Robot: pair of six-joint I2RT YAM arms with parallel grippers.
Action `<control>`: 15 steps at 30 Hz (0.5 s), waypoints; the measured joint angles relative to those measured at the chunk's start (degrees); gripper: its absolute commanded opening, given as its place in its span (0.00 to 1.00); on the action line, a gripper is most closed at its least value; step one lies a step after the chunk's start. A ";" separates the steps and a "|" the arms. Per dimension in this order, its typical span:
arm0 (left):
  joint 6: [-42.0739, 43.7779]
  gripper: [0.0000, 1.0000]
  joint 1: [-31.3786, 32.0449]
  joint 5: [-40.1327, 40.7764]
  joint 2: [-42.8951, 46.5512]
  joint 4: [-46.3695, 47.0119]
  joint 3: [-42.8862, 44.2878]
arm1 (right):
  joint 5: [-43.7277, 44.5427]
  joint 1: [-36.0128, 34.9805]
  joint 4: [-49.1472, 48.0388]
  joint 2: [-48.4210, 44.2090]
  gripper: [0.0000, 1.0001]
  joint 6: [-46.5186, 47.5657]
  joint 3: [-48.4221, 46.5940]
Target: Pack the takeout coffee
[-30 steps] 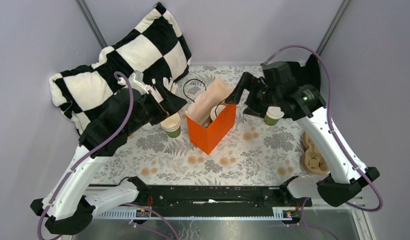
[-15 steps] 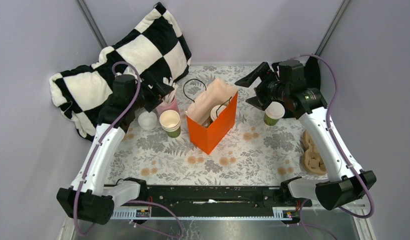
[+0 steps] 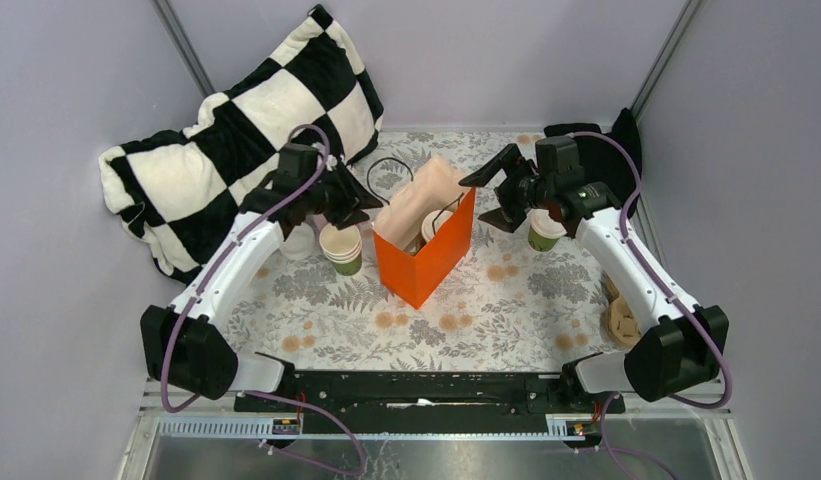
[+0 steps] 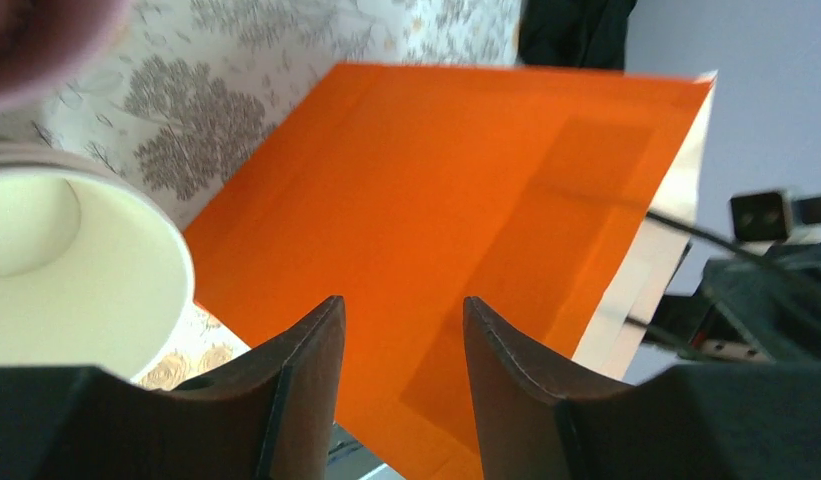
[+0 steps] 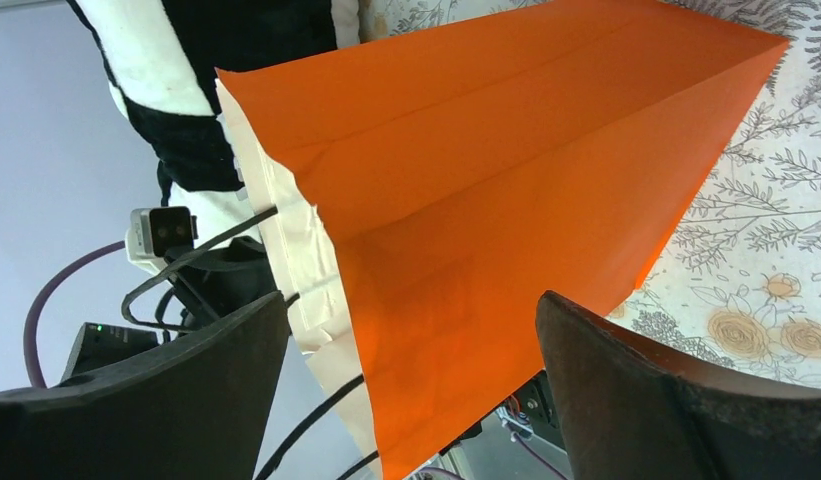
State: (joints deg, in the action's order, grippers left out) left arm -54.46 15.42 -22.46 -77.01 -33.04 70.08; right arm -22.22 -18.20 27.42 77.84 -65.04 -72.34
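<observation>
Spreading under everything is the grey floral-print tablecloth (image 3: 506,300), and slumped against its far left corner lies the big black-and-white checked plush cushion (image 3: 236,130). Near the middle stands the upright orange paper bag (image 3: 426,255), its mouth gaping, its pale lining showing, and a thin black cord handle looping over the top. My left gripper (image 3: 351,195) hangs just left of the bag's top edge; through the left wrist camera its two dark fingers (image 4: 306,370) stand partly apart, with only the bag's orange wall (image 4: 436,200) seen through the gap and nothing pinched. My right gripper (image 3: 491,190) hangs at the bag's right side, jaws spread wide and empty, the orange wall (image 5: 506,150) filling the space between them in the right wrist view. Beside the bag on the left, under my left gripper, sits the stack of lidless green paper cups with beige insides (image 3: 343,245). One small green paper cup with a round white plastic lid (image 3: 543,235) stands upright on the cloth to the bag's right, partly hidden behind my right wrist. A second round white lid (image 3: 431,225) shows just inside the bag's mouth; the cup beneath it is hidden.
</observation>
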 measured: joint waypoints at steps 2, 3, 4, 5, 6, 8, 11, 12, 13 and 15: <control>0.83 0.50 2.29 0.66 -0.48 -1.16 0.22 | -0.61 0.00 -1.33 0.72 1.00 -0.09 0.48; 1.09 0.49 3.39 0.96 -0.59 -1.77 0.22 | -1.01 0.00 -1.84 1.16 1.00 -0.13 0.48; 1.36 0.48 4.46 1.31 -0.66 -2.21 0.22 | -1.22 0.00 -2.45 1.70 1.00 -0.15 0.48; 1.55 0.48 5.44 1.53 -0.74 -2.60 0.22 | -1.46 0.00 -3.15 2.36 1.00 -0.15 0.48; 1.68 0.48 6.23 1.73 -0.83 -3.08 0.20 | -1.51 0.00 -3.65 2.86 1.00 -0.17 0.48; 1.64 0.48 7.39 2.08 -0.83 -3.37 -0.15 | -1.97 0.00 -4.61 3.93 1.00 -0.15 0.42; 0.31 0.48 9.29 2.43 -0.52 -2.84 -2.10 | -3.06 0.00 -5.01 6.27 1.00 0.17 -0.87; -0.24 0.48 9.86 2.51 -0.33 -2.84 -2.86 | -3.26 0.00 -5.01 7.06 1.00 0.50 -1.57; -1.16 0.48 10.71 2.60 -0.15 -2.91 -3.63 | -3.58 0.00 -4.87 8.00 1.00 0.94 -2.62; -2.89 0.48 12.76 2.86 0.04 -2.91 -4.37 | -4.46 0.00 -4.02 10.16 1.00 2.32 -5.57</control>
State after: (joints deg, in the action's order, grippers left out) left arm -57.34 28.18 -19.59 -76.97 -35.94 65.71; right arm -26.68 -18.20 23.40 88.01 -62.72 -77.91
